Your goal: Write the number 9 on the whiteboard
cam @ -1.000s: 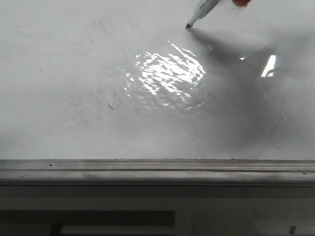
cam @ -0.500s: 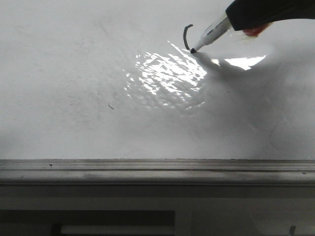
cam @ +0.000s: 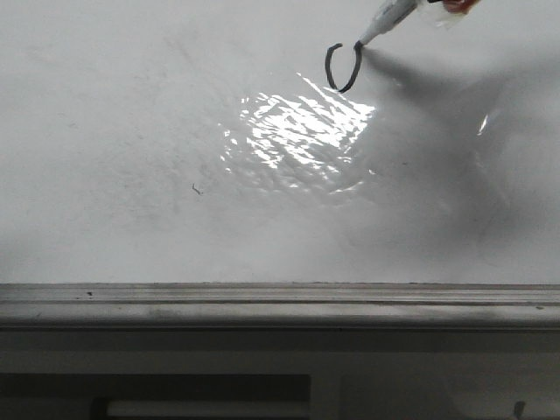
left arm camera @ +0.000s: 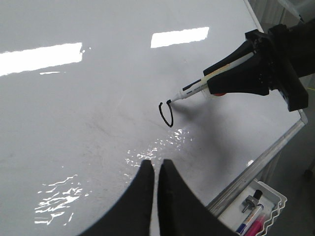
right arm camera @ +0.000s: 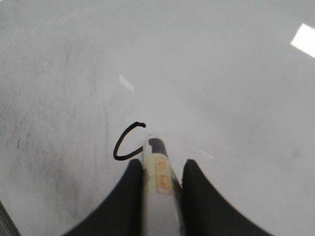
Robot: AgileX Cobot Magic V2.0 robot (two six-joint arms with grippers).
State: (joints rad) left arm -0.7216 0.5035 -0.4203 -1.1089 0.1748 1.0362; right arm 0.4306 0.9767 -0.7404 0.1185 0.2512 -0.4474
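Right gripper clenched on the marker, tip touching the whiteboard. Number 9 just past that tip, only an open loop. Best closed gently, then pulled down straight for a tail. Left gripper squeezed together, holding nothing, nearer the rail.

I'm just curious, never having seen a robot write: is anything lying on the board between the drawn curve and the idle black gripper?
Only bare whiteboard with glare patches lies between the number 9 and the left gripper, as the left wrist view shows.
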